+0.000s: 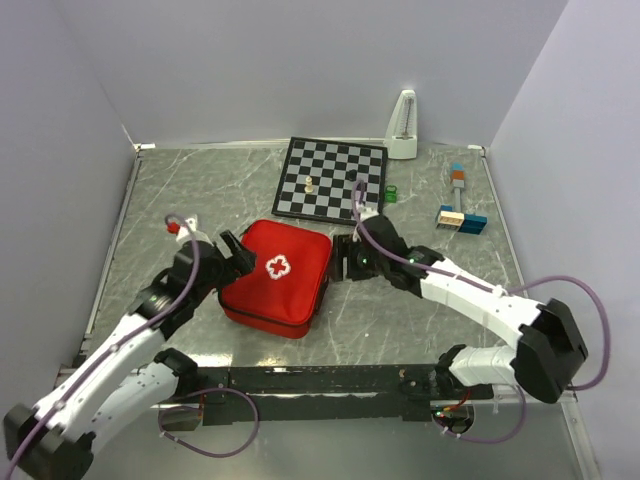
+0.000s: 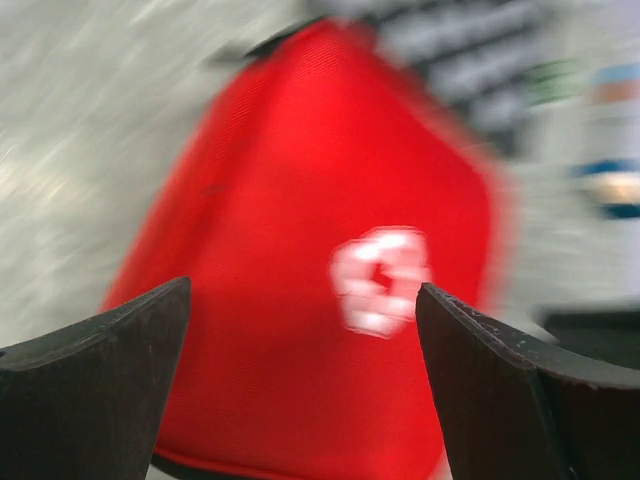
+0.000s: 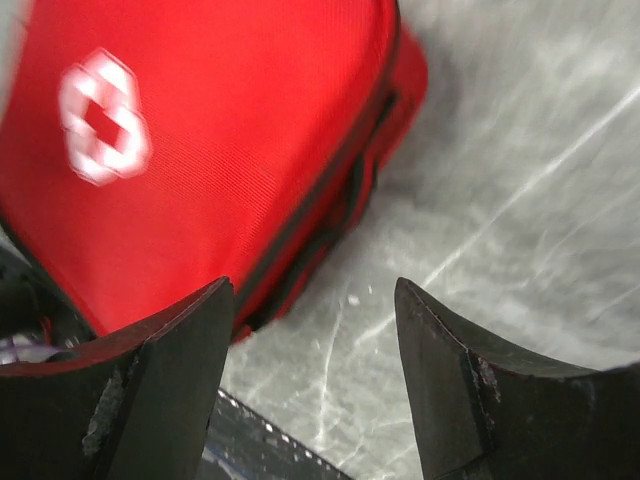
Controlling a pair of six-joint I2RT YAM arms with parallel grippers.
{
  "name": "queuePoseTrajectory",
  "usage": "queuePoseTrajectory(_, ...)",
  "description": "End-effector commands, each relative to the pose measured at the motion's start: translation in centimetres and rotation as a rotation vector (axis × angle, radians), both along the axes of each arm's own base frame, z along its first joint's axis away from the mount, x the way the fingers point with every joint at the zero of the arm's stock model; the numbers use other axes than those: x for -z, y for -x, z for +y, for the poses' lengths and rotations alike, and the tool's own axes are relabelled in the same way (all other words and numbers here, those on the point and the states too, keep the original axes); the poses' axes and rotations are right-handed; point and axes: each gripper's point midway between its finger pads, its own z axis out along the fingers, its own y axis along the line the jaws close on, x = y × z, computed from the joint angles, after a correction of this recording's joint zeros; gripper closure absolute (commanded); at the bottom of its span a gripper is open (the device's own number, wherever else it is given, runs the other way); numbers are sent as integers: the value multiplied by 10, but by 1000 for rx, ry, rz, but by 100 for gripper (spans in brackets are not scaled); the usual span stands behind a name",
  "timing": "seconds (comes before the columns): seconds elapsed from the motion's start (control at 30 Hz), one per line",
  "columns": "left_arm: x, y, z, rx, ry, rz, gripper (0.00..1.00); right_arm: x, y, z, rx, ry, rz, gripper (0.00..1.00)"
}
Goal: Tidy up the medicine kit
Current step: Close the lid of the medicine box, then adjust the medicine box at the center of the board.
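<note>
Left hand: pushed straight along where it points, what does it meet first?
Left hand meets the soft red zip case with white cross, dead ahead between its open fingers; blur leaves depth unclear.

Boxed in on three sides by plain pale walls [image 1: 300, 70], floored with a grey marbled surface [image 1: 210, 190], lit softly and evenly.

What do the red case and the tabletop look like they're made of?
The red case: woven fabric, likely nylon, matte; fine ribbed weave shows, dark zip band along its edge. The tabletop: smooth grey marble-look surface with white veins, perhaps laminate rather than stone; unclear.
</note>
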Motion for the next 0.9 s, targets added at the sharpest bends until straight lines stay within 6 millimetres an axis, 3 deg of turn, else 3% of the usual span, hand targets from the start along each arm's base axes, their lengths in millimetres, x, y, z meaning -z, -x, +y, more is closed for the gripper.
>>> queuePoseTrajectory(0.0,49,-7,23,-120,-13,138,2,12,8,21,-21,-121,77,27)
queuePoseTrajectory(0.17,44,-21,18,-64,84,78,4,24,9,31,-28,-163,123,23)
queuePoseTrajectory(0.3,58,-18,3,7,116,141,4,34,4,36,-15,-173,159,8)
queuePoseTrajectory(0.5,74,3,-29,175,279,121,1,45,-4,48,-57,-223,209,7)
queuePoseTrajectory(0.57,73,7,-36,225,299,106,6,50,-7,48,-68,-214,226,9)
queuePoseTrajectory(0.73,69,31,-60,403,383,76,18,51,-22,36,-69,-150,195,16)
queuePoseTrajectory(0.87,60,63,-91,588,355,29,20,45,-39,20,-68,-11,108,17)
